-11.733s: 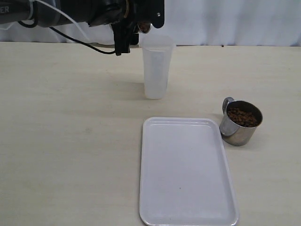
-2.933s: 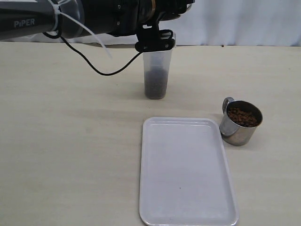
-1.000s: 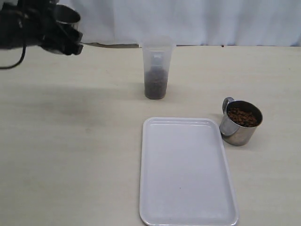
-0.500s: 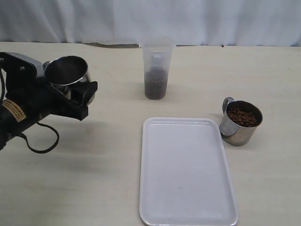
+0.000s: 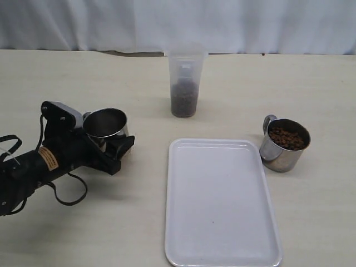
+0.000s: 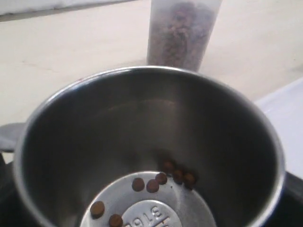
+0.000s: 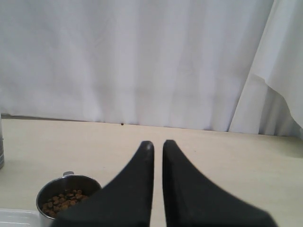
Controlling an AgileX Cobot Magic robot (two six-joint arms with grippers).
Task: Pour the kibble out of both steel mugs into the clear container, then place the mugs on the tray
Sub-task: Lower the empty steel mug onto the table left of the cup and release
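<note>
Two mugs, two very different jobs — the emptied mug (image 5: 105, 125) sits pinched between the left jaws, low over the counter (image 5: 83, 233), though whether its base touches I cannot tell. A handful of stray pellets (image 6: 156, 182) lie on its floor and nothing more, so it should be light. The polished steel walls look slick and rigid: a firm squeeze across the body won't dent it, but a loose one could let it slide. Straight beyond those jaws stands the clear container (image 5: 185, 83), its lower part packed with kibble (image 5: 184, 103). The tray (image 5: 219, 203) lies just off the jaws' tips, nothing on it yet. Now the right jaws — nearly pressed together, only a sliver of gap, gripping nothing. Ahead of and beneath them, well apart, waits the full mug (image 5: 285, 143), loaded with pellets close to the brim. That one will be heavier. I'd judge a hold across the body, clear of the loop handle, the safer one. Keep it level until over the container, whose tall narrow build looks easy to tip.
</note>
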